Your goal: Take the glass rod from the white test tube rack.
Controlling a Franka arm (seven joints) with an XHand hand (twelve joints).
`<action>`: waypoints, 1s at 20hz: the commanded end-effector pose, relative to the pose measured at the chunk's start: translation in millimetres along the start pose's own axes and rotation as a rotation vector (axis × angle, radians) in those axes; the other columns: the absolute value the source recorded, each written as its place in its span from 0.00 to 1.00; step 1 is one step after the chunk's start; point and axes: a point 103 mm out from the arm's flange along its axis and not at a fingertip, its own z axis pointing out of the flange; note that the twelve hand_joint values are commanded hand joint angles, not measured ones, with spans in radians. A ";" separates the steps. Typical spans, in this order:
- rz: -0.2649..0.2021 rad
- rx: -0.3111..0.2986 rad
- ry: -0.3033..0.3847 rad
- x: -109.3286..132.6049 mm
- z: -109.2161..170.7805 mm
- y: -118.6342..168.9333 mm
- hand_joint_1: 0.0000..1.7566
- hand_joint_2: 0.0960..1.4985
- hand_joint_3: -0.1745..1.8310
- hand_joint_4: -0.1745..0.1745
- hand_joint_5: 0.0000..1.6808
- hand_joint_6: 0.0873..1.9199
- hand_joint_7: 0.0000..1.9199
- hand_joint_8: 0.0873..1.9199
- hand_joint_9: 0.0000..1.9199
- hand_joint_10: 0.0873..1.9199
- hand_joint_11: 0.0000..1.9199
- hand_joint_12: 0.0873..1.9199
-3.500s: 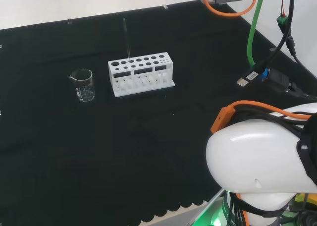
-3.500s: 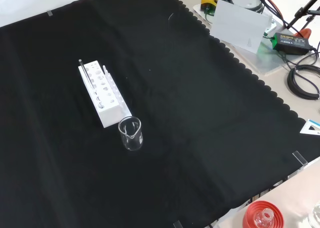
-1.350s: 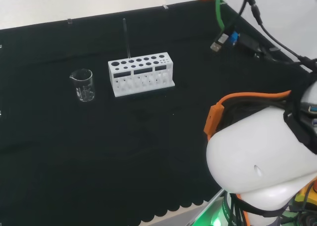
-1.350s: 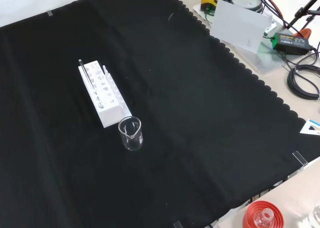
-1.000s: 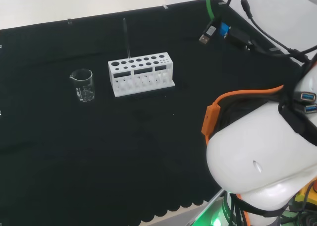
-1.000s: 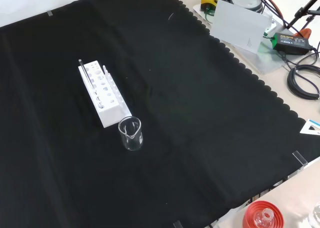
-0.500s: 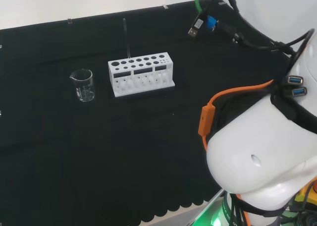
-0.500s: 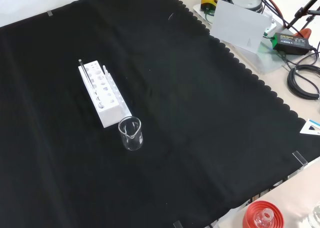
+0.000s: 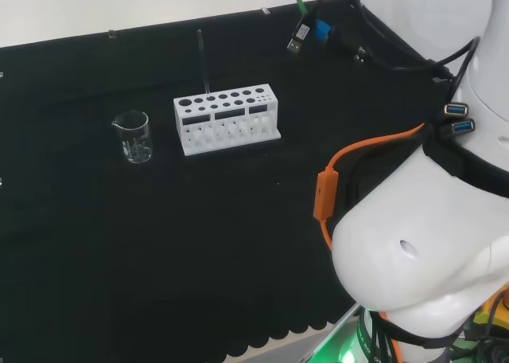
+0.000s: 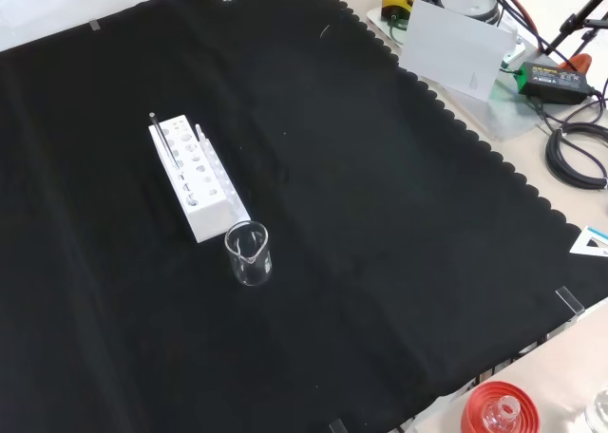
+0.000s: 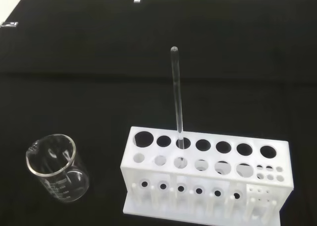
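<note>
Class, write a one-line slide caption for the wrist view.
Glass rod standing upright in a white test tube rack, with a clear beaker beside it on black cloth.

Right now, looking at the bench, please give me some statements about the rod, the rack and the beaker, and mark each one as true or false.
1. The glass rod stands upright in a hole of the white rack. True.
2. The beaker lies on its side. False: it stands upright on the black cloth.
3. The beaker touches the rod. False: it stands apart, beside the rack.
4. The rod rises well above the rack's top. True.
5. Every hole of the rack holds a rod. False: one rod is there, and the other holes look empty.
</note>
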 end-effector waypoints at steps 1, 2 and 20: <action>-0.009 0.032 -0.020 3.5 11.7 23.4 0.25 0.57 0.23 0.68 0.11 0.00 0.03 0.36 0.10 0.49 0.05 0.77; -0.011 0.037 -0.022 3.7 14.1 26.6 0.25 0.57 0.23 0.69 0.11 0.00 0.02 0.36 0.09 0.49 0.05 0.77; -0.079 0.077 0.005 -3.1 59.2 86.5 0.27 0.55 0.23 0.70 0.12 0.00 0.01 0.38 0.11 0.51 0.07 0.78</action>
